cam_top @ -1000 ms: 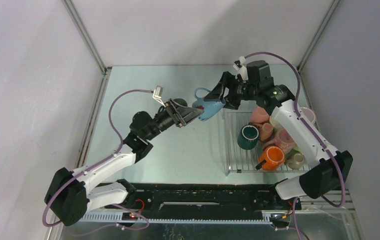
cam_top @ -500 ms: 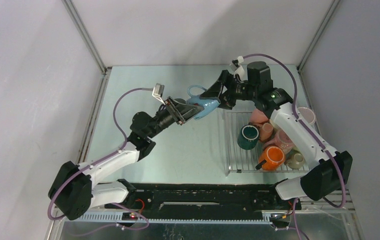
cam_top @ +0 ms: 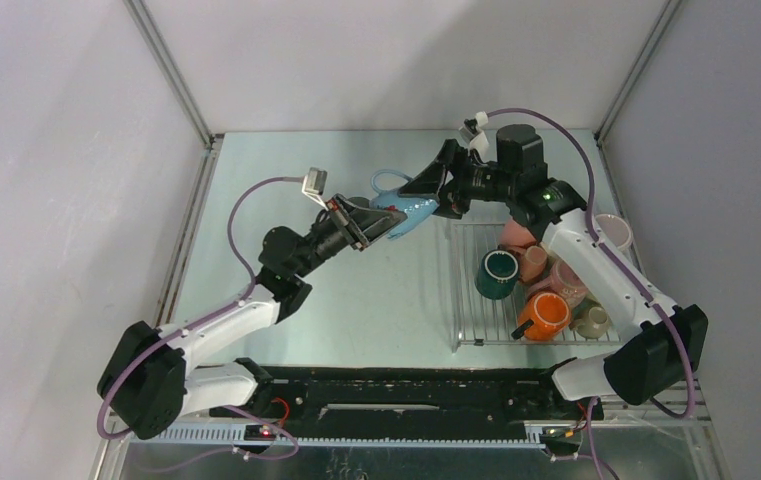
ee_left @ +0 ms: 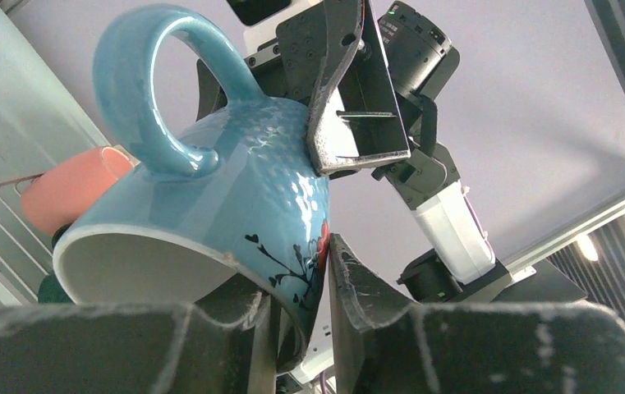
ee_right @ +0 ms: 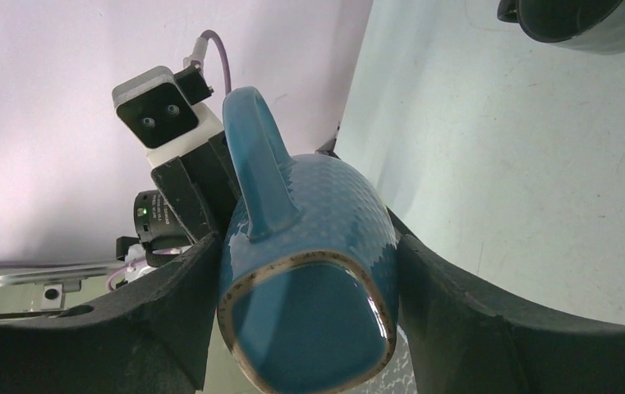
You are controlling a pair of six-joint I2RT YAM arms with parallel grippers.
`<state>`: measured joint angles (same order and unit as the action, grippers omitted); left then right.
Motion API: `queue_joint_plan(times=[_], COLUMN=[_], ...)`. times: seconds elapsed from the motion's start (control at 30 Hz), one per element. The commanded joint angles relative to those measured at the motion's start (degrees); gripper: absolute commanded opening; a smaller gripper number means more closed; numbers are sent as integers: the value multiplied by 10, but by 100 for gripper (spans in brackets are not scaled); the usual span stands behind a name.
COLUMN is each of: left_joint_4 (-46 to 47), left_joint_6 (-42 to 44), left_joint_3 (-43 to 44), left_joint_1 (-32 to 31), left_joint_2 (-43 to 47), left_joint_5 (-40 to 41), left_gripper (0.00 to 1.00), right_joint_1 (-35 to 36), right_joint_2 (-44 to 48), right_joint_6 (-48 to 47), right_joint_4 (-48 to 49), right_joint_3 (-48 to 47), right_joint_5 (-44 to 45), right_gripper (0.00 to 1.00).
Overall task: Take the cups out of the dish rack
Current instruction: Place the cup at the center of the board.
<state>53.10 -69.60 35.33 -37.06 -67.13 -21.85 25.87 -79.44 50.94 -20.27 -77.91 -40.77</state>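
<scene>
Right gripper (cam_top: 434, 192) clasps the glossy blue ceramic mug (cam_top: 411, 208); left gripper (cam_top: 378, 224) pinches its rim from eight o'clock. Pale-green tabletop (cam_top: 356, 300) below.

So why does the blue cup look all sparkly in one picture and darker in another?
Left wrist view: bright light glints off the blue cup's bumpy glaze as white sparkles, and the left gripper's fingers by the lens are fuzzy. Right wrist view: its underside faces the camera, darker and duller teal. Top view: small, with tiny white glints on its side.
</scene>
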Motion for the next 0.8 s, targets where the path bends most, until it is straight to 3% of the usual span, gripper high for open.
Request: queue_joint_plan(times=[0.0,0.07,0.2,0.4,0.77], left_joint_4=[59,57,33,-3,-155], left_joint_6=[1,3,15,26,90], left_joint_3=[-4,-8,-14,-25,-12], left_joint_1=[-2,-2,-1,8,22], left_joint_2=[17,26,51,92,177], left_joint_5=[-10,-2,19,54,97], left_gripper=[0,0,0,0,0], right_joint_1=[21,22,24,27,27], right_joint_2=[18,22,30,41,58], right_joint_6=[2,2,-6,-19,-39], right_joint_4=[28,34,28,15,-16], right_joint_3=[10,13,13,13,15], right_joint_5=[-14,-8,10,29,88], right_gripper=[46,69,90,99,99])
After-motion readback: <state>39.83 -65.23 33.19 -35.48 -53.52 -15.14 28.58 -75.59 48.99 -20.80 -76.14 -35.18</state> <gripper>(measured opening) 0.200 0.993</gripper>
